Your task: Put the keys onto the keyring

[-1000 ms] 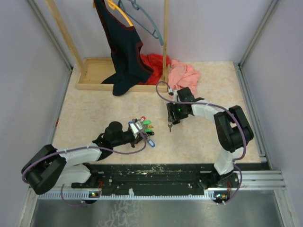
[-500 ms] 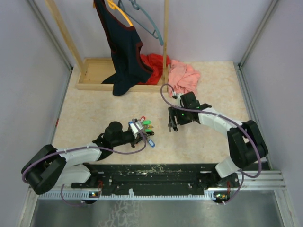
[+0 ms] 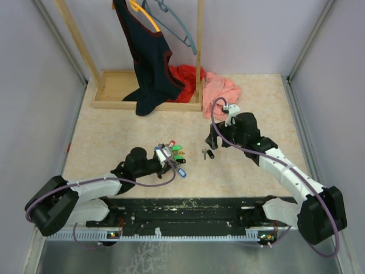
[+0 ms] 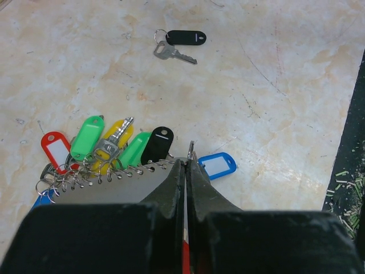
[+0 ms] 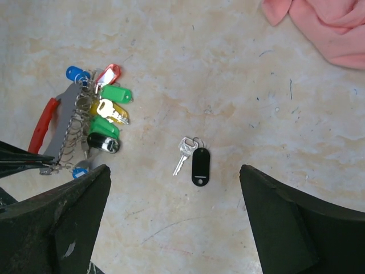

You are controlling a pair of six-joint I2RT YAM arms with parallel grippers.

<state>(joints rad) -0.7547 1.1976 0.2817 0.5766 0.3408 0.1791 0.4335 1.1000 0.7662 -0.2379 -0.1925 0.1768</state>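
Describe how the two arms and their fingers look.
Both the left arm and the right arm have white links between bulky black joints, and a loose purple cable runs along each. The fingers are matte black wedges.

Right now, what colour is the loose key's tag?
Black tag, clearest in the right wrist view.

Pale lilac walls [image 3: 256,34] close in on the left, far and right, with bare metal posts [image 3: 311,37] at the far corners. The beige marbled tabletop [image 3: 108,137] is evenly lit. On the far side stands a wooden rack [image 3: 111,85], and a dark garment [image 3: 149,57] hangs from it on an orange hanger [image 3: 137,8], with a blue-grey hanger [image 3: 181,31] just beside. Red cloth [image 3: 183,74] and pink cloth [image 3: 223,90] lie heaped by its right post. A scuffed black rail [image 3: 182,206] runs along the near edge.
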